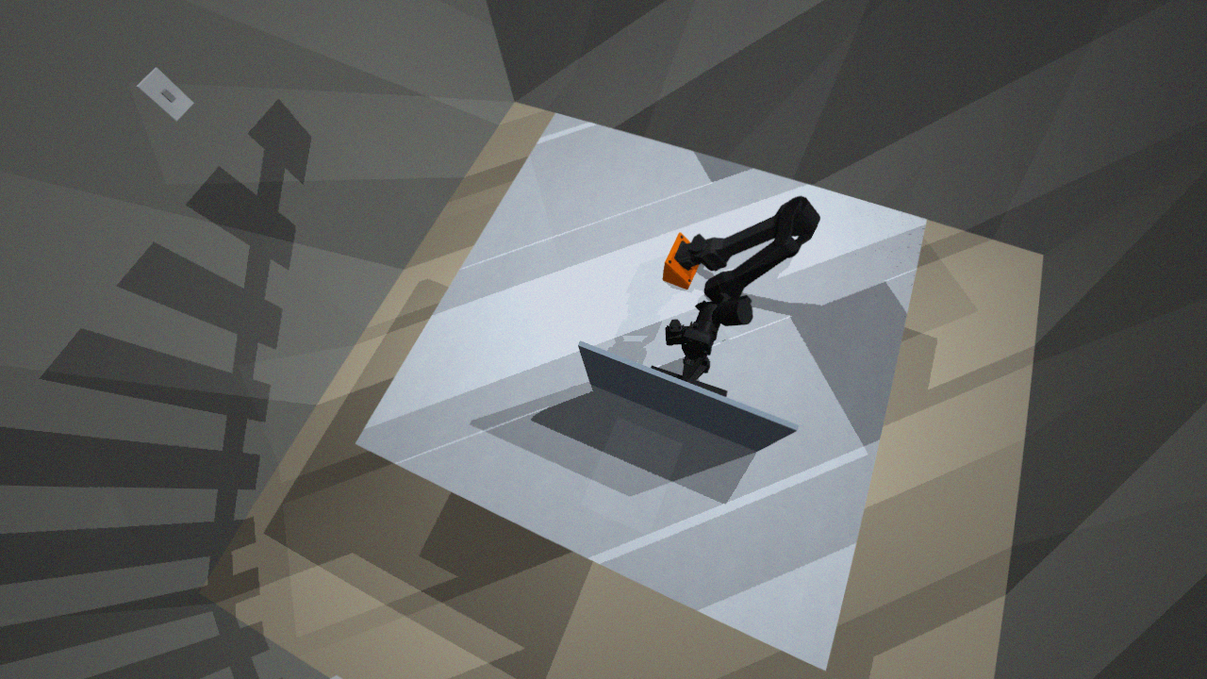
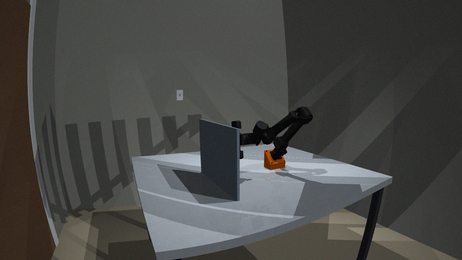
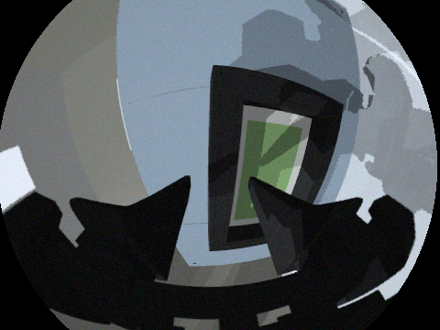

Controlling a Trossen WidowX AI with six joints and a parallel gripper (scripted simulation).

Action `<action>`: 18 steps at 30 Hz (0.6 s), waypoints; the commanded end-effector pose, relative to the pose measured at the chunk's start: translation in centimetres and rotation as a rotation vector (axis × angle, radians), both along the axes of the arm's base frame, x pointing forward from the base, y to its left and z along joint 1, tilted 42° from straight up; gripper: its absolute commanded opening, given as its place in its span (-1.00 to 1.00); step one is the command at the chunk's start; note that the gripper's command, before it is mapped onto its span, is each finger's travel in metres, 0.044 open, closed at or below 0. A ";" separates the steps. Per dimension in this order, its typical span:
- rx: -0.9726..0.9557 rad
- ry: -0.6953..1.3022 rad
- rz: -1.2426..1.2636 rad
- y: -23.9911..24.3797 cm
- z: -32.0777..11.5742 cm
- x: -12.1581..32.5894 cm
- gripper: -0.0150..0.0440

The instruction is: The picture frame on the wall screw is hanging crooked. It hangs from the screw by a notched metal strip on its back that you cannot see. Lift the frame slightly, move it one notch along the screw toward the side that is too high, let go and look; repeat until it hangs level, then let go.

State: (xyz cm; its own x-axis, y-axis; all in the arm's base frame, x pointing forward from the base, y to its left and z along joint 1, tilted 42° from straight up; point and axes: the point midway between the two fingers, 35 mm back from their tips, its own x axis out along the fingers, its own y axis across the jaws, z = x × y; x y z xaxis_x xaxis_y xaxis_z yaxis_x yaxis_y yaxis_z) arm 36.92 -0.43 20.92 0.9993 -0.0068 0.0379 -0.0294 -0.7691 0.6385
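So the hand (image 1: 693, 372) (image 2: 246, 139) (image 3: 220, 181) is part-spread, pinching nothing, right by the black frame (image 1: 716, 389) (image 3: 224, 137) on the upright panel (image 1: 675, 398) (image 2: 219, 158) (image 3: 160, 133). Sloppy closing could knock it crooked; lifting too high might unhook it from the hidden screw, imo.

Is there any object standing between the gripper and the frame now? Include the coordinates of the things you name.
Nothing visible stands between the gripper (image 1: 693, 376) (image 2: 242, 139) (image 3: 219, 177) and the frame (image 1: 718, 391) (image 3: 275, 142). The board (image 1: 685, 398) (image 2: 219, 158) (image 3: 160, 69) is behind the frame, so it does not block the approach; it only hides the frame in the exterior view.
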 end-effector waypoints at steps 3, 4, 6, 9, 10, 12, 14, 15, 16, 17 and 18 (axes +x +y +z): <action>-0.005 -0.003 -0.002 0.0 0.1 0.0 0.39; -0.005 -0.003 -0.002 0.0 0.1 0.0 0.39; -0.005 -0.003 -0.002 0.0 0.1 0.0 0.39; -0.005 -0.003 -0.002 0.0 0.1 0.0 0.39; -0.005 -0.003 -0.002 0.0 0.1 0.0 0.39; -0.005 -0.003 -0.002 0.0 0.1 0.0 0.30; -0.005 -0.003 -0.002 0.0 0.1 0.0 0.12; -0.005 -0.003 -0.002 0.0 0.1 0.0 0.03; -0.005 -0.003 -0.002 0.0 0.1 0.0 -0.06; -0.005 -0.003 -0.002 0.0 0.1 0.0 -0.14; -0.005 -0.003 -0.002 0.0 0.1 0.0 -0.23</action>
